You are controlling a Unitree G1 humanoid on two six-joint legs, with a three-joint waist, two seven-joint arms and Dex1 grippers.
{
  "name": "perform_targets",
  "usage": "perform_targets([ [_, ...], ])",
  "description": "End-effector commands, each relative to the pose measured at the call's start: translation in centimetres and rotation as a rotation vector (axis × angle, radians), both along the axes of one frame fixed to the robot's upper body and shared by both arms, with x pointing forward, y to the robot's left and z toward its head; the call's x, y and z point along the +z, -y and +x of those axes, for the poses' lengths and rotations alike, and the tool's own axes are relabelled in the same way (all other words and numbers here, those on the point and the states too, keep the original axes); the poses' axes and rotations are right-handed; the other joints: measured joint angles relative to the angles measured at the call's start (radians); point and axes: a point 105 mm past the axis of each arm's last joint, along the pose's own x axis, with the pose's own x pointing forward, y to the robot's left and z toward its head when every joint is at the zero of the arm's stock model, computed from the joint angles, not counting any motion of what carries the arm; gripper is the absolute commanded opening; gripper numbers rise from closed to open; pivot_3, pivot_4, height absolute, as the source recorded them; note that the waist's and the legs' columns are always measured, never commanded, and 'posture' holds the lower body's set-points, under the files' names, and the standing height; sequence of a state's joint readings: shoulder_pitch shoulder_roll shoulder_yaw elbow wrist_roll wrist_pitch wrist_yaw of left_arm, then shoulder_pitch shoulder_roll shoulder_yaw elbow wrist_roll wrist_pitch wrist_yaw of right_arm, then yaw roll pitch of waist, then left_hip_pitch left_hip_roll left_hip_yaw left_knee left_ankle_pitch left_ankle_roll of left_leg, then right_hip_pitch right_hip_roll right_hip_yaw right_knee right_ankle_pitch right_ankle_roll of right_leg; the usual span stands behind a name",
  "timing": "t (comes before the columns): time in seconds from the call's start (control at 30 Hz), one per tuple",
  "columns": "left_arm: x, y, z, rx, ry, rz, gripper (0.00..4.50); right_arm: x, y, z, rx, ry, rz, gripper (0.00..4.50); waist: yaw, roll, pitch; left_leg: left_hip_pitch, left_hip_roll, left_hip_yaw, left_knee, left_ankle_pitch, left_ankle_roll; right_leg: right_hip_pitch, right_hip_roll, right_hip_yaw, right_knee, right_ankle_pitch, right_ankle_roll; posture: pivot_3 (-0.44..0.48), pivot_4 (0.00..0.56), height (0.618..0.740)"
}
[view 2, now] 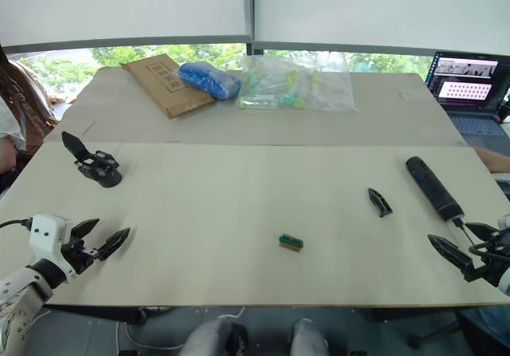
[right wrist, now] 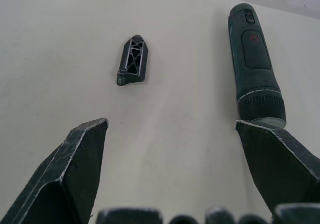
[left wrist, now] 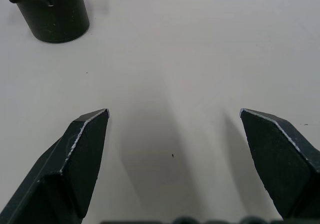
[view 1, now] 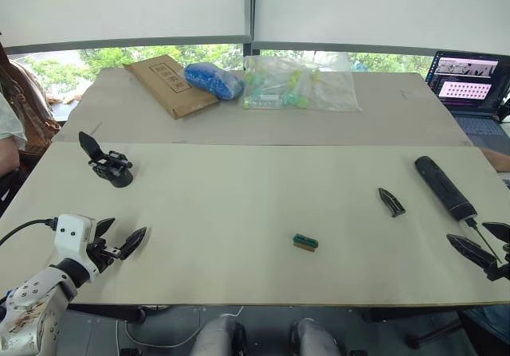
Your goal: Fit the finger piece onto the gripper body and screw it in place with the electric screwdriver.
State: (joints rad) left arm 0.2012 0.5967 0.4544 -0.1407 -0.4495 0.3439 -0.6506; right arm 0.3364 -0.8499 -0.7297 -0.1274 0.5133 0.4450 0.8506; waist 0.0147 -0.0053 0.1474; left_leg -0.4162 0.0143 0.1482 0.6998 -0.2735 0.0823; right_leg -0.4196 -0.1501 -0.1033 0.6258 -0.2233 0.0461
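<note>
At the far left edge you have a seated person (view 1: pixel 14 125). On the near table (view 1: pixel 239 213), your left gripper (view 1: pixel 119 240) hovers low at the near-left corner with its two black fingers spread apart and nothing between them. Just beyond it, farther from you, the gripper body (view 1: pixel 110 166) stands on its round base, its single pointed finger sticking up toward the far left.

On the far table you see a brown cardboard envelope (view 1: pixel 167 84), a blue bag (view 1: pixel 213 79) lying partly on it, and a clear plastic bag of small parts (view 1: pixel 299 85) to its right.

Near the middle of the near table, toward the near edge, sits a small green block (view 1: pixel 305 242). Well to its right the finger piece (view 1: pixel 391 201) lies flat. Just right of that, the electric screwdriver (view 1: pixel 444 187) lies with its bit pointing toward the near-right. Your right gripper (view 1: pixel 486 244) hangs at the near-right edge, fingers wide apart and empty, beside the bit end. A laptop (view 1: pixel 470 85) with its screen lit sits at the far right.
</note>
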Motion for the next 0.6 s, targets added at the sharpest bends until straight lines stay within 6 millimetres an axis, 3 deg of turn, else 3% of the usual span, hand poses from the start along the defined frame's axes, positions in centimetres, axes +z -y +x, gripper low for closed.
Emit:
perform_targets([
  [0.03,1.3,-0.1,0.7,0.014,0.052,0.024,4.44,2.4,-2.0,1.2,0.112,0.071,-0.03,4.5,0.0,0.0,0.0,0.0,0.0,0.0,0.0,0.0,0.0,0.0,0.0,0.0,0.0,0.0,0.0,0.0,0.15,0.732],
  [0.13,1.5,-1.1,1.7,0.072,0.067,0.035,4.44,4.7,-6.7,2.6,0.347,0.114,-0.029,4.5,-0.007,0.002,0.001,0.0,0.0,0.0,0.0,0.001,-0.001,0.0,0.0,0.001,0.0,0.0,0.0,0.0,0.15,0.732],
  [0.3,1.7,-3.5,3.4,0.157,0.09,0.031,4.44,6.1,-13.7,2.8,0.692,0.098,0.027,4.5,-0.003,0.001,0.001,0.001,0.001,0.0,-0.003,0.003,0.0,0.0,0.002,0.0,0.0,0.001,-0.001,0.0,0.15,0.732],
  [0.47,1.4,-5.1,5.8,0.179,0.095,0.067,4.44,6.5,-17.9,2.7,0.898,0.102,0.042,4.5,0.003,-0.001,0.002,-0.004,0.0,0.0,0.0,0.006,0.005,0.0,0.001,-0.003,0.0,0.001,-0.001,0.0,0.15,0.732],
  [0.6,1.7,-5.7,8.1,0.185,0.121,0.09,4.44,6.8,-19.8,3.5,0.949,0.156,0.036,4.5,0.005,-0.004,0.002,-0.005,0.0,-0.001,0.003,0.004,0.003,-0.002,0.001,-0.004,0.0,0.003,0.0,0.0,0.15,0.732],
])
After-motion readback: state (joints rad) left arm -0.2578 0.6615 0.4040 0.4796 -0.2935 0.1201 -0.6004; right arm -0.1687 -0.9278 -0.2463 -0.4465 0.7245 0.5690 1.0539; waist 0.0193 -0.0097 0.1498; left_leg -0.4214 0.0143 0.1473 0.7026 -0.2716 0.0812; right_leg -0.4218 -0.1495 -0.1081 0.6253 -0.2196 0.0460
